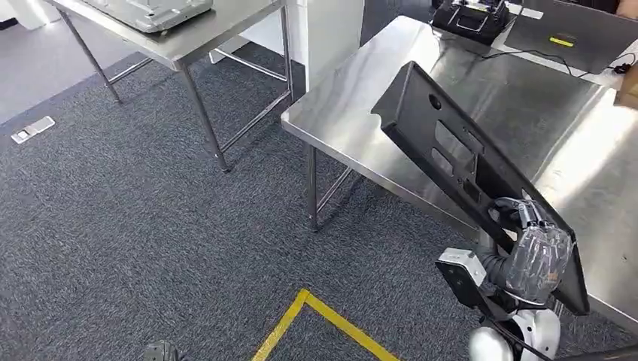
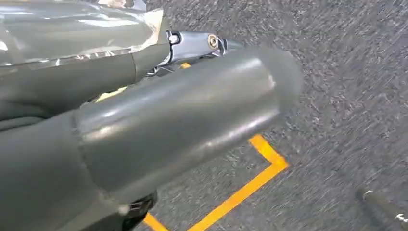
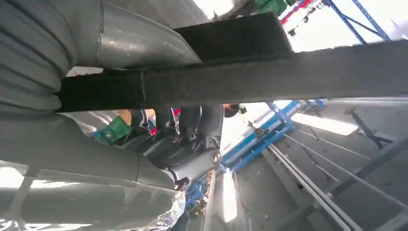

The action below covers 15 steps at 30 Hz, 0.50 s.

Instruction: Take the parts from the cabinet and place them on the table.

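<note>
In the head view my right hand (image 1: 534, 252) grips the lower end of a long black plastic panel (image 1: 444, 143) with several cut-outs. The panel is tilted, its far end raised over the steel table (image 1: 353, 113) and its near end past the table's front edge. The right wrist view shows the panel's dark edge (image 3: 269, 77) clamped between my thumb (image 3: 134, 41) and my fingers (image 3: 183, 130). My left hand (image 2: 159, 120) hangs over the grey carpet, thumb stretched out, holding nothing.
A second steel table (image 1: 218, 34) with a grey metal tray (image 1: 150, 11) stands at the back left. A black device (image 1: 470, 15) and a dark mat (image 1: 579, 34) lie on the far side of the near table. Yellow floor tape (image 1: 316, 316) marks the carpet.
</note>
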### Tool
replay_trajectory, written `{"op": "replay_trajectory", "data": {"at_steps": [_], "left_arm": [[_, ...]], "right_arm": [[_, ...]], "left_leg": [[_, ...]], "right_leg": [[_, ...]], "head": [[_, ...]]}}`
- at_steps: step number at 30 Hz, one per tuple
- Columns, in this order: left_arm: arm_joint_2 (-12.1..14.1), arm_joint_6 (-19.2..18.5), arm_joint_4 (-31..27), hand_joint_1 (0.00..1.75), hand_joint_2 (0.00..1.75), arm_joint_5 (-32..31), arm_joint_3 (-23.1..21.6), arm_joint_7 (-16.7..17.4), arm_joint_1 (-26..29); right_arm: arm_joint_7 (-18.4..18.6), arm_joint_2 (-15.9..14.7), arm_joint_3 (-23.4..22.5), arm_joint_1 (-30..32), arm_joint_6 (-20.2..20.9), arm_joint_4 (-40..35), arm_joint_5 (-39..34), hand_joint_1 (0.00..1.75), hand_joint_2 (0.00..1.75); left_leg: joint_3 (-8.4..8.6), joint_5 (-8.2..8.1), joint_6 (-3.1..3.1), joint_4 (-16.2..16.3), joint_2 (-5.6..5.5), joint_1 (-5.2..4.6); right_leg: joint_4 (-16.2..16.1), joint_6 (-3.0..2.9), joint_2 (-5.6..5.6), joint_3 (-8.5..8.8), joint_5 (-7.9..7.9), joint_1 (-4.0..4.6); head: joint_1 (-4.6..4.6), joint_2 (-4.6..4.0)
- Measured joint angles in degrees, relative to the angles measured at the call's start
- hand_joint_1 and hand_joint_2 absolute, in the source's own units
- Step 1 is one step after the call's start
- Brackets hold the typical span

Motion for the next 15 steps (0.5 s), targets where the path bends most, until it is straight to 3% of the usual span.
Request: {"op": "replay_trajectory", "data": {"at_steps": [9, 10, 12, 13, 14, 15], "left_arm": [[-0.1, 0.0, 0.0, 0.00, 0.00, -0.4, 2.4, 0.0, 0.1], [-0.1, 0.0, 0.0, 0.00, 0.00, -0.4, 2.6, 0.0, 0.2], [-0.1, 0.0, 0.0, 0.00, 0.00, -0.5, 3.1, 0.1, 0.2], [-0.3, 0.0, 0.0, 0.00, 0.00, -0.5, 3.1, 0.1, 0.3], [-0.4, 0.1, 0.0, 0.00, 0.00, -0.5, 3.3, 0.0, 0.3], [-0.4, 0.1, 0.0, 0.00, 0.00, -0.5, 3.6, 0.0, 0.3]], "right_arm": [[-0.3, 0.7, 0.6, -0.4, 1.6, 0.7, -1.2, 1.75, 1.75], [-0.3, 0.8, 0.7, -0.5, 1.8, 0.7, -1.3, 1.75, 1.75], [-0.6, 1.2, 1.0, -0.7, 2.1, 0.7, -1.5, 1.75, 1.75], [-0.7, 1.3, 1.1, -0.9, 2.2, 0.7, -1.5, 1.75, 1.75], [-0.8, 1.3, 1.1, -0.9, 2.3, 0.7, -1.6, 1.75, 1.75], [-0.9, 1.4, 1.1, -1.2, 2.6, 0.8, -1.6, 1.75, 1.75]], "left_leg": [[-0.01, -0.25, 0.43, 0.0, -0.10, -0.39], [-0.17, -0.62, 1.03, 0.4, -0.03, -0.75], [0.02, -0.44, 1.55, -0.2, -0.09, -0.39], [0.65, 0.13, 1.94, -1.1, 0.35, 0.62], [1.03, 0.23, 1.96, -1.5, 0.48, 0.52], [1.06, 0.28, 2.14, -1.5, 0.65, 0.63]], "right_leg": [[-0.4, 0.21, -0.11, 0.07, 0.09, -0.32], [-1.0, 0.82, -0.10, 0.06, 0.37, -1.05], [-1.1, 1.34, -0.11, 0.19, 0.35, -0.78], [-0.5, 1.39, -0.05, -0.16, 0.06, -0.52], [1.3, 1.40, -0.06, -0.94, -0.74, -0.70], [4.9, 1.02, -0.02, -2.92, -2.45, -0.73]], "head": [[-0.11, 0.00], [-0.16, 0.00], [-0.20, 0.00], [-0.25, 0.00], [-0.14, 0.00], [-0.05, 0.00]]}}
